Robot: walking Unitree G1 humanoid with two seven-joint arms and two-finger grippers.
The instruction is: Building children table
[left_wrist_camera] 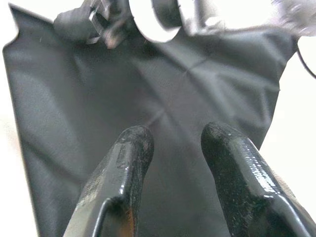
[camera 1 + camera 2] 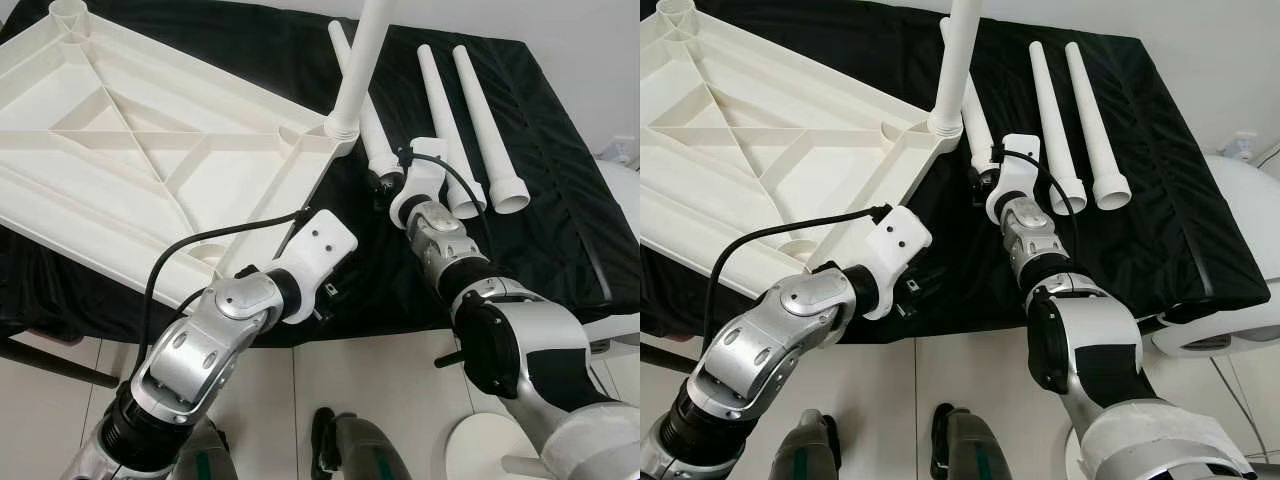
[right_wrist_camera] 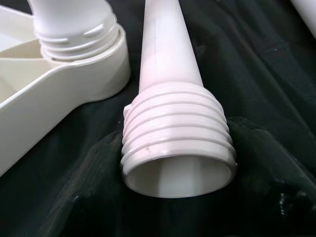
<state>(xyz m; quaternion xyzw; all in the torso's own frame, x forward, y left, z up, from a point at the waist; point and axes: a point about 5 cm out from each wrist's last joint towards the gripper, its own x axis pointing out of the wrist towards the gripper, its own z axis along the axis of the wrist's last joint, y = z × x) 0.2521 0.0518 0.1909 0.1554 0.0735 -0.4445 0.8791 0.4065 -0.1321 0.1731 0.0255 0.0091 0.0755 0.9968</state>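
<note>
The right gripper (image 2: 385, 185) sat at the threaded end of a loose table leg (image 3: 170, 94) at frame centre; whether it pinched I cannot tell. The left gripper (image 1: 185, 143), fingers spread, hovered over black cloth (image 2: 540, 150). One fitted leg (image 2: 360, 60) stood in the upturned tabletop (image 2: 120, 150); judging by this, lifting the next leg to an open socket followed.

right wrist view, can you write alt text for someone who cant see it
Close-up of the threaded open end of a white table leg lying on black cloth. Beside it, another leg stands screwed into a corner socket of the white tabletop.
</note>
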